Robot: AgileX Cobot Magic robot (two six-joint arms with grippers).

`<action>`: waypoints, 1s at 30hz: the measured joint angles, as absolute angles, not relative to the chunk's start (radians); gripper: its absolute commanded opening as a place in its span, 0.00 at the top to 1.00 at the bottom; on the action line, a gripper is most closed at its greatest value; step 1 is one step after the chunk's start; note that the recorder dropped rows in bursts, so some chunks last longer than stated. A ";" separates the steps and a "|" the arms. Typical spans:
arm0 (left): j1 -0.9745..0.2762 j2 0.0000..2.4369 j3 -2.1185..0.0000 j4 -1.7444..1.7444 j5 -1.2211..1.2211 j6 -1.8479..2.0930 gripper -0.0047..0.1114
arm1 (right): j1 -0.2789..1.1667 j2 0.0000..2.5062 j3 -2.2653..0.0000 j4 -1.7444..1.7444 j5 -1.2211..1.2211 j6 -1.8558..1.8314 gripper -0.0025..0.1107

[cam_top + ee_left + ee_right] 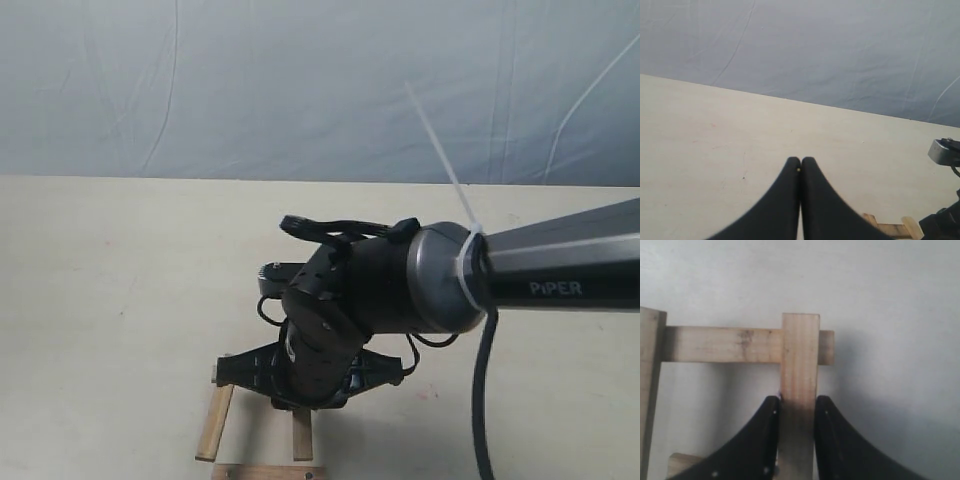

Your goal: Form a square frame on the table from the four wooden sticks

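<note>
**Ana:** Where is the right gripper [797,402]?

**Ben:** Low over the table [890,315], pointing down. It is closed to a narrow gap on one stick, the held stick [800,355]. Each black finger [765,440] presses one long edge, and the stick runs straight out from between them.

**Ana:** And how does that stick lie against the others?

**Ben:** Its far end rests on top of a cross stick [722,344], at a right angle to it. A short stub of the cross stick pokes out past the crossing. The other end of the cross stick meets a side stick [649,390], which runs the same way as the held one. I cannot tell which of those two lies on top.

**Ana:** The fourth?

**Ben:** Only one end of the fourth stick [682,462] shows, just beside the gripper's finger, between the held stick and the side stick. Whether it touches either one is hidden.

**Ana:** What does the outside camera add?

**Ben:** The right arm [560,270] reaches in from the right, and its dark wrist covers the part of the sticks farther from that camera. Behind the table hangs a blue-grey sheet [300,80].

**Ana:** And the left gripper [800,162]?

**Ben:** Its fingers are pressed together with nothing between them. It sits above bare table, well apart from the sticks, and only a bit of wood shows at the edge of its view.
</note>
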State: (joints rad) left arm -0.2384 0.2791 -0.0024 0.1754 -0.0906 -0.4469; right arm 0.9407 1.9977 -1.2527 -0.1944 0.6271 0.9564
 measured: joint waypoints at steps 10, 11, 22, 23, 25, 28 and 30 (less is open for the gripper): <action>-0.238 0.279 -0.002 0.175 -0.091 -0.447 0.96 | 0.943 2.028 -1.230 -0.211 0.633 0.961 0.99; -0.238 0.279 -0.002 0.175 -0.091 -0.447 0.96 | 0.947 2.031 -1.228 -0.211 0.630 0.961 0.99; -0.238 0.279 -0.002 0.175 -0.089 -0.447 0.96 | 0.945 2.035 -1.230 -0.211 0.629 0.963 0.99; -0.238 0.279 -0.002 0.175 -0.089 -0.447 0.96 | 0.939 2.035 -1.236 -0.212 0.634 0.963 0.99; -0.238 0.279 -0.002 0.175 -0.089 -0.447 0.96 | 0.921 2.035 -1.256 -0.219 0.653 0.958 0.99; -0.238 0.279 -0.002 0.175 -0.089 -0.447 0.96 | 0.881 2.033 -1.295 -0.223 0.694 0.918 0.99; -0.238 0.279 -0.002 0.175 -0.089 -0.447 0.96 | 0.854 2.033 -1.324 -0.223 0.736 0.865 0.99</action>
